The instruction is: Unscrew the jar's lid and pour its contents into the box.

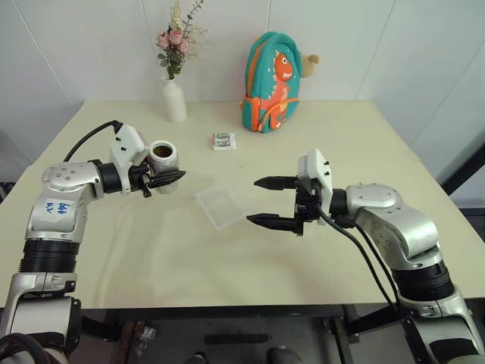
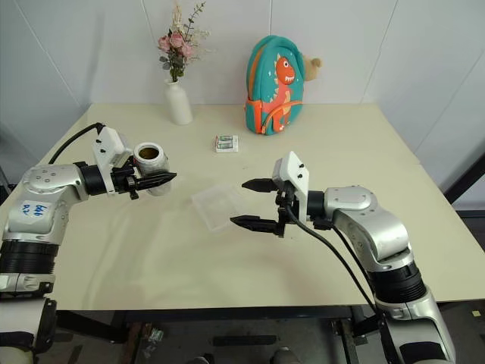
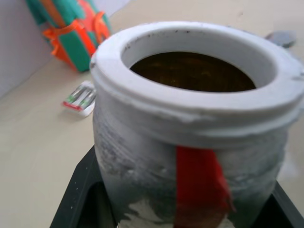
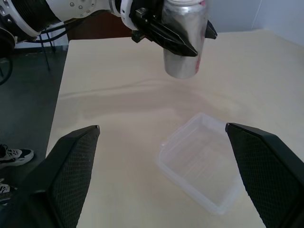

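Jaws first: my left gripper [image 1: 173, 178] is clamped on the jar [image 1: 163, 158], my right gripper [image 1: 271, 202] stands wide apart with nothing between its fingers.

My left jaws hold the jar upright and lifted off the counter [image 1: 136, 250], gripping it low on its sides. Its round mouth is uncovered, and from my left wrist I look down into a dark brown inside; I cannot make out separate bits in there. A red strip [image 3: 202, 190] runs down the jar's side facing my wrist.

My right jaws point across toward the left ones, level, one finger beside the other. The box [image 1: 221, 204] lies flat on the counter between the two grippers, just beside my right fingertips and nearer to them than to the jar. It is see-through, and I cannot tell anything in it.

Beyond the box, well away from both jaws, lies a small white packet [image 1: 223, 141]. At the far edge of the counter stand a white vase [image 1: 174, 98] with flowers, beyond my left jaws, and a teal backpack [image 1: 271, 82] with an orange dinosaur.
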Robot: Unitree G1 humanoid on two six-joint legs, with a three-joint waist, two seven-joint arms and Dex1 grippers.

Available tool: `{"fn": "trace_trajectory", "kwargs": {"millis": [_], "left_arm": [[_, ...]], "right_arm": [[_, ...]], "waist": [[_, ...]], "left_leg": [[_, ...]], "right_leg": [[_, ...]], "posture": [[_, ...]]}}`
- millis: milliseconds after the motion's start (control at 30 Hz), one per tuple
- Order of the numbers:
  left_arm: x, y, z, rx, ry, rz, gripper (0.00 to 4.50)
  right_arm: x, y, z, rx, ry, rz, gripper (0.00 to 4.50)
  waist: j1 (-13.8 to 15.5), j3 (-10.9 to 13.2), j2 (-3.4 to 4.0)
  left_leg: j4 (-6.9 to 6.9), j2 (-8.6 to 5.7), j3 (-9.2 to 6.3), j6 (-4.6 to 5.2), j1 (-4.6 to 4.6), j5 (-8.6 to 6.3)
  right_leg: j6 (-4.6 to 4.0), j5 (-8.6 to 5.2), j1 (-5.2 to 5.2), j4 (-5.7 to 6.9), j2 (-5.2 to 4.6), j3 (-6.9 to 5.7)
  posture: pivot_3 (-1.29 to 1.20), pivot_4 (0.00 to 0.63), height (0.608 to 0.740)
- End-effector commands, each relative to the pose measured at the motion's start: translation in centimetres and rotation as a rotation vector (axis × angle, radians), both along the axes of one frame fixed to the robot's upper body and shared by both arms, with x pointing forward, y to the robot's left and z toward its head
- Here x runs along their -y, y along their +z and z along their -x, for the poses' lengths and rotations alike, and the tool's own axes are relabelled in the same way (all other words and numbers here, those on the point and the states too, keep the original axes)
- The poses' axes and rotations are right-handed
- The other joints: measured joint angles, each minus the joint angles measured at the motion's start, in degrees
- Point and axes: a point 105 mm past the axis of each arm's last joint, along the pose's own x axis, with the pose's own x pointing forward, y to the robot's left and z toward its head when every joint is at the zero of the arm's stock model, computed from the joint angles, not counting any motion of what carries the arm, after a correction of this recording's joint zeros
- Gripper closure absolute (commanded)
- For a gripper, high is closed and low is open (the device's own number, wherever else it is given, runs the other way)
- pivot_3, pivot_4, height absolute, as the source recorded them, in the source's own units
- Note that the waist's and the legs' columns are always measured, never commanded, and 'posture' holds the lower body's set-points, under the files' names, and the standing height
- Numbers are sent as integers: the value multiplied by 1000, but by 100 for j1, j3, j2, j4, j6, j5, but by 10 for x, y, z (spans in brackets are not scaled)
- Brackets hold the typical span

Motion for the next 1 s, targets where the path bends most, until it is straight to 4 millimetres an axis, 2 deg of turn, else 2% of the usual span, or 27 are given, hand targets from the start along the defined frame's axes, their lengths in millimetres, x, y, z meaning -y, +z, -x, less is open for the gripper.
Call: {"fn": "trace_trajectory", "kwargs": {"millis": [33,100,167,267,400,567,700,833,867,933,1000], "left_arm": [[-5,2,-21,75,134,-13,2494],[-4,4,-31,154,180,-66,2494],[1,1,-40,164,201,-48,2494],[15,-8,-46,149,179,-55,2494],[20,-13,-51,167,203,-135,2494],[26,-2,-56,223,224,-186,2494],[52,13,-52,564,182,-476,2494],[61,25,-54,768,240,-572,2494],[71,30,-47,951,215,-707,2494],[87,18,-40,1253,128,-1044,2494],[89,25,-38,1427,158,-1119,2494]], "right_arm": [[3,-1,-6,12,-45,-11,30],[6,-2,-9,8,-63,-14,30],[7,-4,-10,3,-74,-16,30],[8,-4,-12,-1,-86,-25,30],[9,-4,-12,-3,-99,-37,30],[11,-4,-11,-9,-118,-52,30],[11,-4,-13,-12,-138,-74,30],[11,-3,-14,-16,-146,-91,30],[12,-3,-14,-17,-151,-97,30],[12,-3,-16,-20,-164,-112,30],[12,-3,-17,-26,-171,-128,30]], "waist": [[16,0,0],[27,0,-1],[32,0,-3],[31,0,-2],[-9,0,-2],[-2,0,-2],[22,0,-2],[44,0,-2],[34,0,-2],[13,0,-3],[14,0,-2]], "left_leg": [[1,0,-1,0,-1,0],[5,0,-1,0,-7,0],[8,0,-1,0,-13,0],[6,0,-1,0,-16,0],[4,0,-1,0,-15,0],[6,0,-1,0,-14,0],[8,-1,-1,-1,-16,1],[8,-1,-1,-1,-18,1],[7,-1,-1,0,-18,1],[7,0,-1,0,-17,0],[6,-2,-1,0,-17,0]], "right_leg": [[0,0,1,1,0,-1],[2,1,-1,0,-1,-1],[4,2,-4,-2,-1,-2],[5,3,-8,-2,-1,-2],[5,2,-10,0,0,-2],[5,2,-13,9,2,-2],[6,3,-11,4,1,-1],[7,3,-12,1,0,0],[7,3,-12,2,0,0],[7,4,-15,4,1,1],[9,4,-15,6,1,4]], "posture": [[0,150,740],[0,150,740],[0,150,740],[0,150,740],[0,150,740],[0,150,740],[0,150,740],[0,150,740],[0,150,740],[0,150,740],[0,150,740]]}}
